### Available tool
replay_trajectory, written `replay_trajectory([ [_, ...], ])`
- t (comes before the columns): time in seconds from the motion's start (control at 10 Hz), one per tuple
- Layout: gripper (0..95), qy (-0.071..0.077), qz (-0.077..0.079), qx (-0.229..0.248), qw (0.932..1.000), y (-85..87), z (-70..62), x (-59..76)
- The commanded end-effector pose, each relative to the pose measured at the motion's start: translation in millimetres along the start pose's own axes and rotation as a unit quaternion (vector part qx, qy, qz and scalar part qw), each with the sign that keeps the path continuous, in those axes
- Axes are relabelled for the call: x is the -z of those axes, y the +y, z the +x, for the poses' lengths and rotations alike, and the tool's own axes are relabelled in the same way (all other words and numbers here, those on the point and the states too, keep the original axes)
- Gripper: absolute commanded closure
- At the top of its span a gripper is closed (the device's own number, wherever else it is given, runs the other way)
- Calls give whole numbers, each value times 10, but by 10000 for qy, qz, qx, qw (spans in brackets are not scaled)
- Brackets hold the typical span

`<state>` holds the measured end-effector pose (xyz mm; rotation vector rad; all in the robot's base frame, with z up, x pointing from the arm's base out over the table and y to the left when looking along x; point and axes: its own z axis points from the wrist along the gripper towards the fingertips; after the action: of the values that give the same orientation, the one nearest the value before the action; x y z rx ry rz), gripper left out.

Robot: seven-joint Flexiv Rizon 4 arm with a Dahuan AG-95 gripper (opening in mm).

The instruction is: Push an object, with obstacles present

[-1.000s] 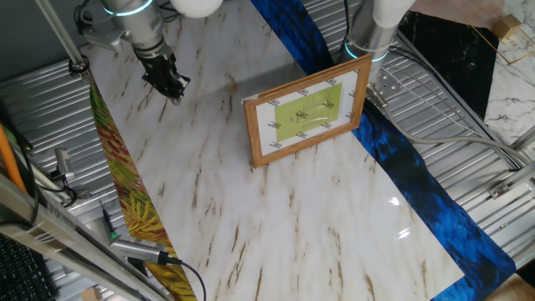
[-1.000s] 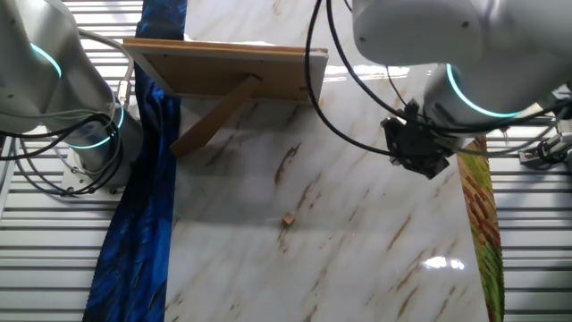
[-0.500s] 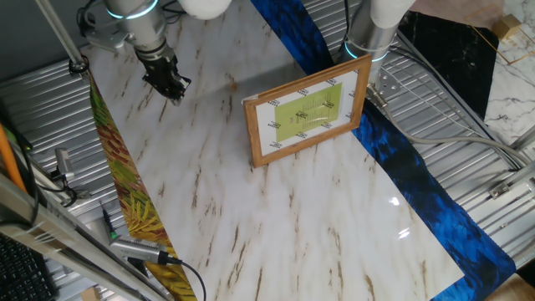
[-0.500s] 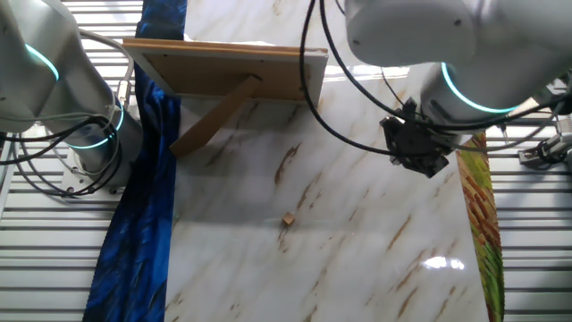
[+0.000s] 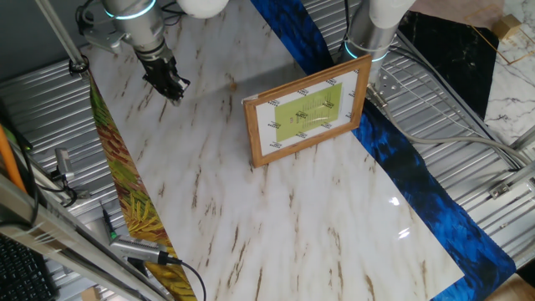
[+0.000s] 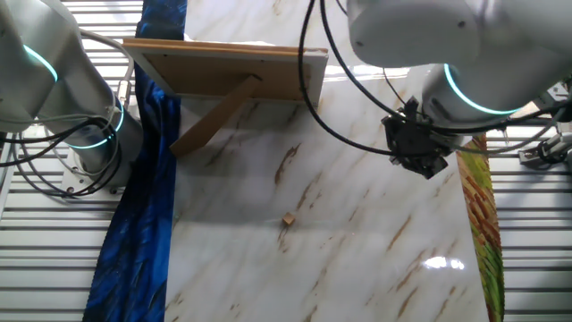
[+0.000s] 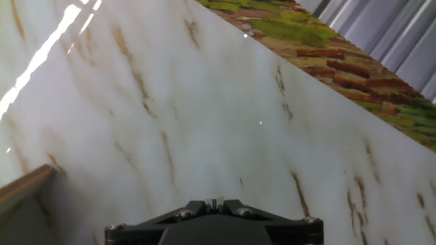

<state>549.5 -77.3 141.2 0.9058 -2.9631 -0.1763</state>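
I locate the nub [image 6: 288, 219] on the white marble tabletop [image 6: 357, 268], lying alone in open surface, well apart from everything else. In one fixed view it shows only as a faint brown speck [image 5: 233, 84] between the gripper and the frame.

The picture frame [image 5: 307, 110] stands upright, slightly tilted back; from the other fixed view I see its back panel [image 6: 223, 70] and the prop leg [image 6: 214, 118] resting on the marble. The frame stands beside the blue cloth strip [image 6: 143, 215] at the table edge.

The gripper [image 5: 174, 89] hangs over the marble near the leaf-patterned strip [image 5: 125, 184], on the side opposite the frame, well apart from the nub. In the hand view the fingers meet at the bottom edge with no visible gap; the gripper [image 7: 215, 202] reads as closed, holding nothing.
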Motion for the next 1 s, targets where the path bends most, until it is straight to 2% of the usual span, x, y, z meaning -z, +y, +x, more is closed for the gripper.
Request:
replay_trajectory([
  [0.1, 950, -40, 30, -11, 10000, 39, 248, -47],
  [0.3, 950, -65, 21, 13, 10000, 80, 565, -93],
  [0.6, 950, -86, 1, 114, 9999, 170, 962, -184],
  [0.8, 950, -91, 3, 163, 9998, 224, 1135, -221],
  [1.0, 950, -112, -5, 186, 9998, 254, 1208, -232],
])
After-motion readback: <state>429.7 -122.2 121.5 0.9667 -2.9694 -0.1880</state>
